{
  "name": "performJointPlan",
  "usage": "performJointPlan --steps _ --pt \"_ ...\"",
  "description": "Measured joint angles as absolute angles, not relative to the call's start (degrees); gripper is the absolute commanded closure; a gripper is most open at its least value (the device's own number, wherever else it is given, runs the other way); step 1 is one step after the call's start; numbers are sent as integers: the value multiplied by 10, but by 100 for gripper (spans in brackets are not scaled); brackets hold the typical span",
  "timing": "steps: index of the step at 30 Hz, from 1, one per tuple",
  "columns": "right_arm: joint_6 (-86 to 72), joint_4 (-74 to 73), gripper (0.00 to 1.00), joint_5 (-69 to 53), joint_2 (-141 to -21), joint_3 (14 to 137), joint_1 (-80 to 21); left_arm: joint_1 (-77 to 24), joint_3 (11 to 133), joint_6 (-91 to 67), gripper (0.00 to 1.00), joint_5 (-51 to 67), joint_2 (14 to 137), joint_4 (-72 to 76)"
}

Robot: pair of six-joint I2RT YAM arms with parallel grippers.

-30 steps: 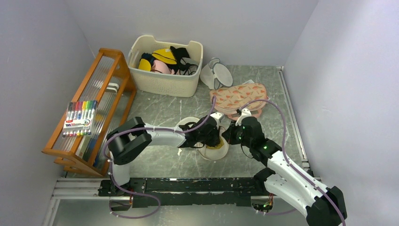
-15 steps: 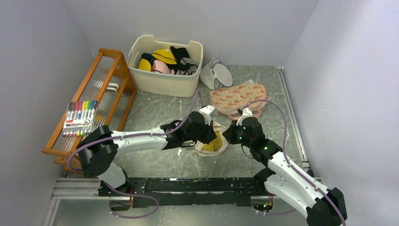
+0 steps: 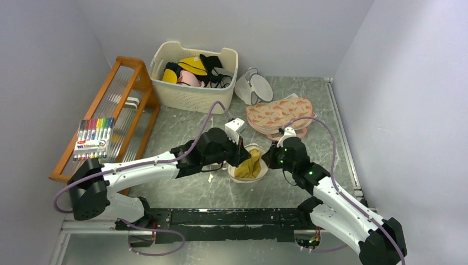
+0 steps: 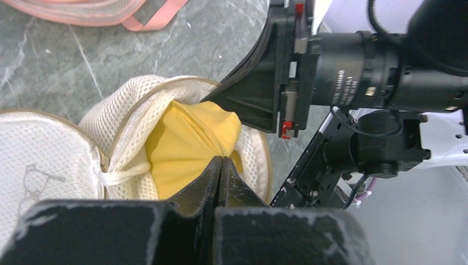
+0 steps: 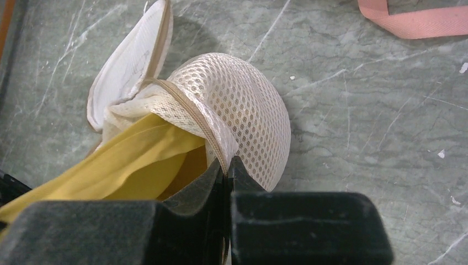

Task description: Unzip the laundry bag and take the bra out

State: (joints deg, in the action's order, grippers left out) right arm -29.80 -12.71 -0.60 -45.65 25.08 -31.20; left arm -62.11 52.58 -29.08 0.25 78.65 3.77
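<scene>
The round white mesh laundry bag (image 3: pixel 259 172) lies open mid-table, its flat lid (image 5: pixel 128 66) with the bra outline flipped back. A yellow bra (image 3: pixel 251 164) sticks out of the opening. My left gripper (image 3: pixel 241 157) is shut on the yellow bra (image 4: pixel 187 141) and holds it part way out of the bag (image 4: pixel 129 113). My right gripper (image 3: pixel 271 158) is shut on the bag's cream zip rim (image 5: pixel 190 113) at the bag's right side, and the yellow fabric (image 5: pixel 127 165) stretches away to the left.
A flat pink pouch (image 3: pixel 278 114) with orange triangles lies just behind the bag. A plain mesh bag (image 3: pixel 253 86) and a cream basket (image 3: pixel 193 96) of garments stand at the back. A wooden rack (image 3: pixel 110 116) with a marker pack (image 3: pixel 94 138) is at the left.
My left gripper has pulled back to the left and up with the yellow bra, drawing more of it out of the bag. The right gripper has stayed on the rim.
</scene>
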Motion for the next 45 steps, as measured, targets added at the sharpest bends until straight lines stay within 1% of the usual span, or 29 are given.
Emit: performJointPlan --steps 13,19,34,45 --pt "-298 -118 98 -5 -460 247 -312 -621 595 -243 93 -4 728 -11" --pt "-298 -110 98 -6 -458 246 -312 -621 628 -227 93 -29 690 -34" --pt "-298 -107 98 -6 -450 237 -312 -621 694 -196 93 -74 669 -88" --pt "-298 -106 98 -6 -442 237 -312 -621 787 -164 93 -133 602 -132"
